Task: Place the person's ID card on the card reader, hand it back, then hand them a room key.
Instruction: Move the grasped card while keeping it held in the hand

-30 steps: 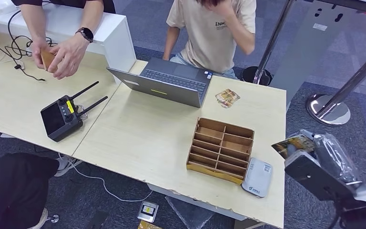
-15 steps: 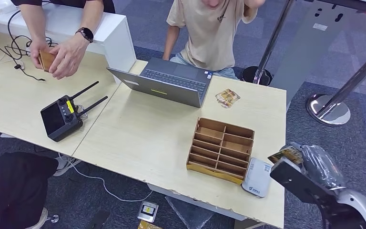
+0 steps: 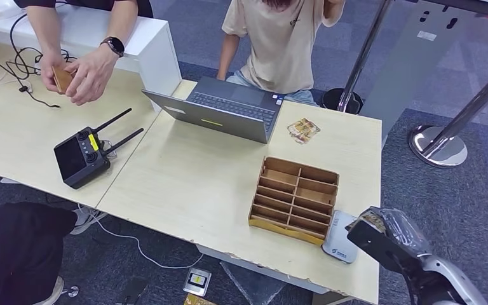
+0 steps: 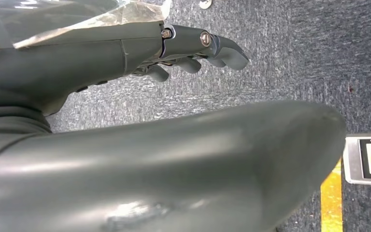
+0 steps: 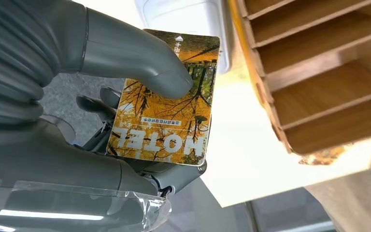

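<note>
My right hand (image 3: 386,239) hangs just off the table's front right corner, beside the white card reader (image 3: 341,237). Thumb and fingers pinch a card (image 5: 166,99) printed with yellow autumn trees and the word HOTEL. Its edge peeks out above the hand in the head view, card (image 3: 372,218). In the right wrist view the card's far end overlaps the reader (image 5: 188,19), with the wooden slotted organizer (image 5: 314,72) alongside. My left hand (image 4: 193,48) hangs over grey carpet, fingers loosely extended and holding nothing. A person in a beige shirt (image 3: 279,44) sits behind the laptop.
The wooden organizer (image 3: 294,198) stands left of the reader. A small stack of patterned cards (image 3: 303,130) lies beside an open laptop (image 3: 219,113). A black remote controller (image 3: 82,157) lies on the left table, where another person's hands (image 3: 76,73) hold a small brown object. Stanchion bases (image 3: 438,147) stand at right.
My right hand has come down and to the left with the card, from beyond the table's right edge to right beside the card reader. The seated person kept an arm raised.
</note>
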Tool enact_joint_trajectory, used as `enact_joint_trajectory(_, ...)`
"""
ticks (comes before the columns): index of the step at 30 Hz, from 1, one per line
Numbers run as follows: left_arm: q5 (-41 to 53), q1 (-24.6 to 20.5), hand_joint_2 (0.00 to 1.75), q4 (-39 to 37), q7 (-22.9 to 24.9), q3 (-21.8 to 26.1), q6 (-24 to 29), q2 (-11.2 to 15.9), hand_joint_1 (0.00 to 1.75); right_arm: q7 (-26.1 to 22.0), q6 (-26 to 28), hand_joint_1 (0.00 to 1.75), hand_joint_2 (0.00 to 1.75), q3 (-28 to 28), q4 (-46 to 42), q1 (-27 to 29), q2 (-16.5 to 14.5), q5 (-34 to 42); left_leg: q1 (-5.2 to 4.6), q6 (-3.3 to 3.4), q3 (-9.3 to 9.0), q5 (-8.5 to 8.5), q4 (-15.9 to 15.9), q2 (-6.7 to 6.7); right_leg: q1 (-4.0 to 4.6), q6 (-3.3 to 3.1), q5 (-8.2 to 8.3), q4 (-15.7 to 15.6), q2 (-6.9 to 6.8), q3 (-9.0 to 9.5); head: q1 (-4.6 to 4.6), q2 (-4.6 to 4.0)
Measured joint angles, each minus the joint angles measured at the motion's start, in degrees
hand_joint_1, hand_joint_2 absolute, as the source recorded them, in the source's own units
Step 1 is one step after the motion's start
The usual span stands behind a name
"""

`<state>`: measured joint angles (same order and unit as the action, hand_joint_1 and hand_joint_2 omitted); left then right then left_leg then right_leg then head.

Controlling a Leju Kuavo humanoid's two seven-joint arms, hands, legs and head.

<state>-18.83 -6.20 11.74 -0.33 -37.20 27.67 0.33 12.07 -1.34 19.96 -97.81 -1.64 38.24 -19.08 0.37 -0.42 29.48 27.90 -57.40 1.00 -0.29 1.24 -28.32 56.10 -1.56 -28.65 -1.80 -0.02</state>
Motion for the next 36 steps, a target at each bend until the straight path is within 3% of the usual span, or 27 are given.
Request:
enact_joint_trajectory(12, -1.34, -0.02, 0.00, 0.00, -0.28, 0.04, 0.20, -0.37, 0.00, -2.09, 0.92, 1.75, 1.75, 1.43, 9.11, -3.22, -0.52, -0.55, 0.00, 0.00, 0.00, 0.00, 0.00, 0.00, 0.00, 0.00, 0.00, 0.00, 0.00, 0.00, -0.01, 0.00)
enact_joint_trajectory(36, -1.56, -0.01, 0.00, 0.00, -0.26, 0.07, 0.20, -0.50, 0.00, -2.91, 0.93, 1.75, 1.75, 2.33, 14.29, -4.39, -1.65, 0.14, 0.00, 0.00, 0.00, 0.00, 0.00, 0.00, 0.00, 0.00, 0.00, 0.00, 0.00, 0.00, -0.01, 0.00)
